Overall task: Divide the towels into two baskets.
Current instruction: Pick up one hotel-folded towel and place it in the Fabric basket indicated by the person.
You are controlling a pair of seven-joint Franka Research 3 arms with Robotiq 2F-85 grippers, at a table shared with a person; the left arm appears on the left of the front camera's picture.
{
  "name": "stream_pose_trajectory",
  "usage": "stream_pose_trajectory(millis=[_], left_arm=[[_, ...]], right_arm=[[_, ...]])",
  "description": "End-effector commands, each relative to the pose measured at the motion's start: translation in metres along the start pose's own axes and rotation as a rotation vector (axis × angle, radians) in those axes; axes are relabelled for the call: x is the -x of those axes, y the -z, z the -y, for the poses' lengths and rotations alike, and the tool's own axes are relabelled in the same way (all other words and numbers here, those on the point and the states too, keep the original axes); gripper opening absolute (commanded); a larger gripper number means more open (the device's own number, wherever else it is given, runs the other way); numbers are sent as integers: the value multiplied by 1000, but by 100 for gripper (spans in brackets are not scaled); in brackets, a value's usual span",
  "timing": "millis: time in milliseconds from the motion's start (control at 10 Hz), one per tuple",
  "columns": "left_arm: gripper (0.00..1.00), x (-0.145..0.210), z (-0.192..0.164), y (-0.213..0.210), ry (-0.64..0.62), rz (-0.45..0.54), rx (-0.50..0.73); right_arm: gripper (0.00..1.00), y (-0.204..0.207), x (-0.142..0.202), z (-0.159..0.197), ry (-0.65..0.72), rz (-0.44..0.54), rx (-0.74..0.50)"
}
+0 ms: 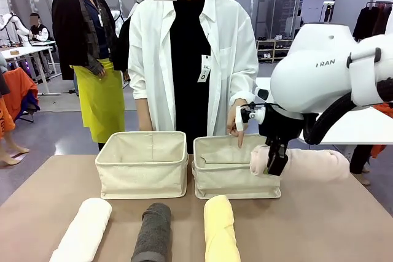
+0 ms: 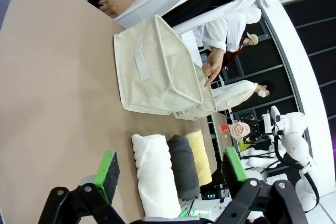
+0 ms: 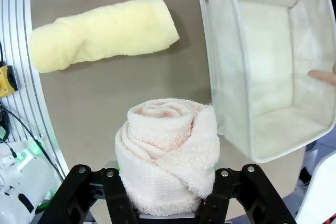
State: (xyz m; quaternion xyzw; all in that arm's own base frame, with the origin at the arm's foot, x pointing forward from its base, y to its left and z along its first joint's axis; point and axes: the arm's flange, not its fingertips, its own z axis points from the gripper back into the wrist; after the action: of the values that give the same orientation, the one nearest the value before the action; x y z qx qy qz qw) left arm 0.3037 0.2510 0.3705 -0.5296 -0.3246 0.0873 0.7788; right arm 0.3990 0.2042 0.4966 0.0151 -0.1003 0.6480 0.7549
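**Right gripper clamped on pink towel beside right-hand basket**

The right gripper (image 1: 276,159) is pressed tight on one end of the pink towel (image 1: 314,164), with the rolled end bulging between its fingers (image 3: 112,193). The towel hangs level above the table (image 1: 344,225), its gripped end in front of the right-hand basket (image 1: 236,183). The right arm (image 1: 310,84) carries dark lettering of which "RAN" is legible.

A person's hand (image 1: 236,128) points a finger down at that basket's far rim. A tag (image 1: 204,69) on the person's white shirt bears print too small to read.

The left-hand basket (image 1: 142,171) stands just beside its twin. Near the front edge lie the white towel (image 1: 83,228), dark grey towel (image 1: 152,232) and yellow towel (image 1: 220,228), side by side.

The left gripper (image 2: 169,169) is spread wide above the table, holding nothing.
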Motion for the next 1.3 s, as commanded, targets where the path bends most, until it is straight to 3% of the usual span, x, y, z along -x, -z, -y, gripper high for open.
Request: stream_pose_trajectory(millis=[0, 100, 500, 700, 1200], left_arm=[[100, 0, 1, -3, 3, 6, 9], [100, 0, 1, -3, 3, 6, 9], [100, 0, 1, -3, 3, 6, 9], [100, 0, 1, -3, 3, 6, 9], [100, 0, 1, -3, 3, 6, 9]], right_arm=[[33, 0, -4, 8, 122, 58, 26], [33, 0, 0, 0, 0, 0, 0], [33, 1, 0, 2, 18, 6, 2], [33, 15, -51, 72, -99, -35, 47], [33, 43, -124, 167, -148, -67, -38]])
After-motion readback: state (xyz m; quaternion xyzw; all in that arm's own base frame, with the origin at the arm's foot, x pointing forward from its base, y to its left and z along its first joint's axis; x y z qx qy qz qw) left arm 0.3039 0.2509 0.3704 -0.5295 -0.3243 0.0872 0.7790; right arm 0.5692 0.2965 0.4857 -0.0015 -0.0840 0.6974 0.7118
